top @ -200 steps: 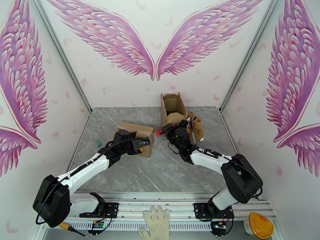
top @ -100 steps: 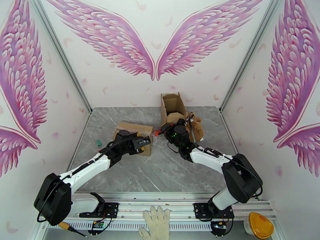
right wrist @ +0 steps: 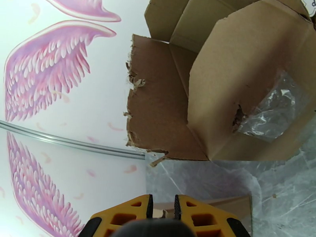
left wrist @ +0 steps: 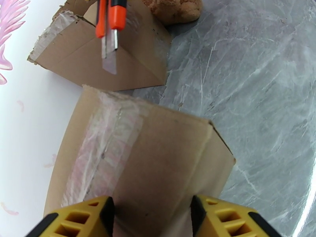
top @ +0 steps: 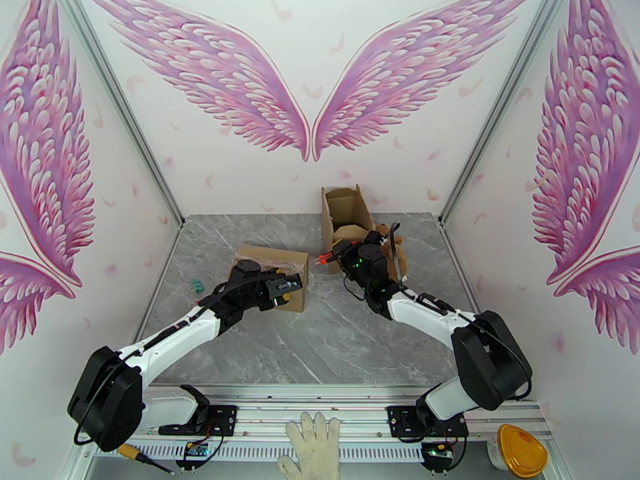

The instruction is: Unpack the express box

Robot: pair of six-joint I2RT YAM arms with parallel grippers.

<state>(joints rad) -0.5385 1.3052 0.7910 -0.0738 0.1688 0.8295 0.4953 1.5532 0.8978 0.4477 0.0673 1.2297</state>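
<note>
The sealed express box (top: 268, 264) lies left of centre; its taped seam runs along the top of the box (left wrist: 130, 155) in the left wrist view. My left gripper (top: 286, 288) is at its near right corner. The gripper (left wrist: 152, 210) is open, yellow fingers (left wrist: 79, 220) set astride the cardboard. My right gripper (top: 336, 254) is shut on an orange utility knife (top: 323, 258), blade out. That knife (left wrist: 112, 24) hangs past the box's far end. In the right wrist view the gripper (right wrist: 163, 200) shows a narrow gap.
An opened, torn carton (top: 346, 208) stands at the back; its flaps (right wrist: 166, 115) show in the right wrist view. A brown plush toy (top: 398, 256) lies beside it. A small green item (top: 195, 286) sits near the left wall. A glove (top: 314, 448) lies on the front rail.
My right gripper has drawn back to the right with the knife, away from the sealed box and toward the opened carton. My left gripper stays at the box.
</note>
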